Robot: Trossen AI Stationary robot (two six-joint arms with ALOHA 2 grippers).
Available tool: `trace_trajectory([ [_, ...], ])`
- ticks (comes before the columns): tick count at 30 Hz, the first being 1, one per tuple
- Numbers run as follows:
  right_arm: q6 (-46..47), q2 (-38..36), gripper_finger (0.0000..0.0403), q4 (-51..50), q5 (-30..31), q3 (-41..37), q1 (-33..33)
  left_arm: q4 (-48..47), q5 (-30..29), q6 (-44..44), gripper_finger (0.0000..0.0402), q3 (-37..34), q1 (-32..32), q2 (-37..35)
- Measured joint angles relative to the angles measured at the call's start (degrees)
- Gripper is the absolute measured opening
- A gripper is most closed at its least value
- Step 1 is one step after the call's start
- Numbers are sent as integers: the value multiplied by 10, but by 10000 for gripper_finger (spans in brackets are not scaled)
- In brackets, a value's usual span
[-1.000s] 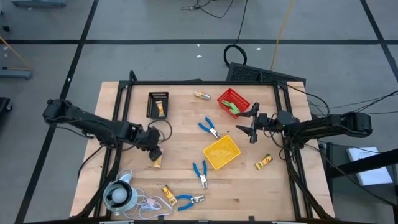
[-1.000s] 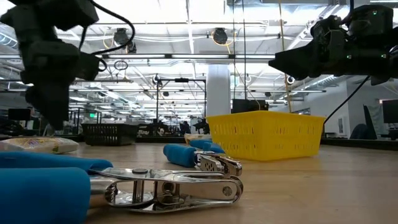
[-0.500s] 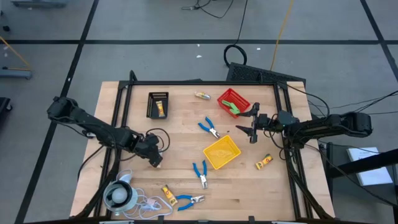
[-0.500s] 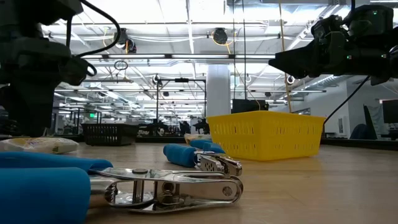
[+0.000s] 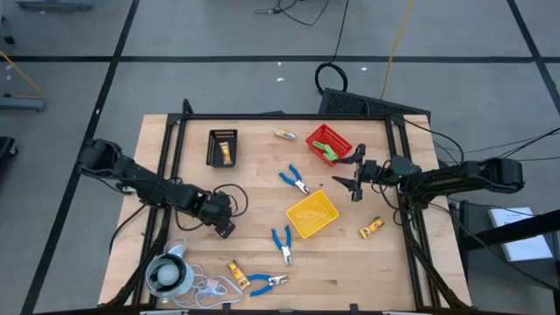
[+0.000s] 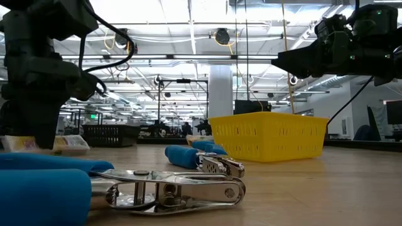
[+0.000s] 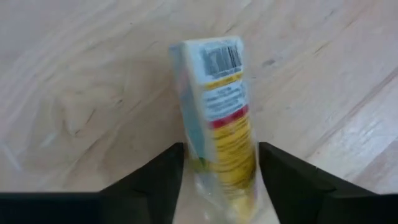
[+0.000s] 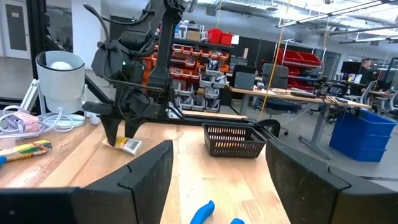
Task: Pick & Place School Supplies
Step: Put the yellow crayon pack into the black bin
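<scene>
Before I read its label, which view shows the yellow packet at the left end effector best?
The left wrist view: the yellow packet fills the frame between the left end effector's fingers, barcode visible. The high view hides it under that end effector; the low view shows one end; the right wrist view shows it small and distant.

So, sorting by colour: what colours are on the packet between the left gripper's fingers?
Yellow, white and red packet; left wrist view.

Yellow packet (image 7: 224,143) blurred, edge-cropped below
</scene>
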Motion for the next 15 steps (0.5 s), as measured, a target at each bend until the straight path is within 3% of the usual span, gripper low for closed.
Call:
trace_trajectory([
  [8,5,0,247,0,1,0,0,9,-49,52,53,-3,-6,0],
  [15,15,0,247,-2,1,0,0,50,-168,113,50,-6,-16,-19],
])
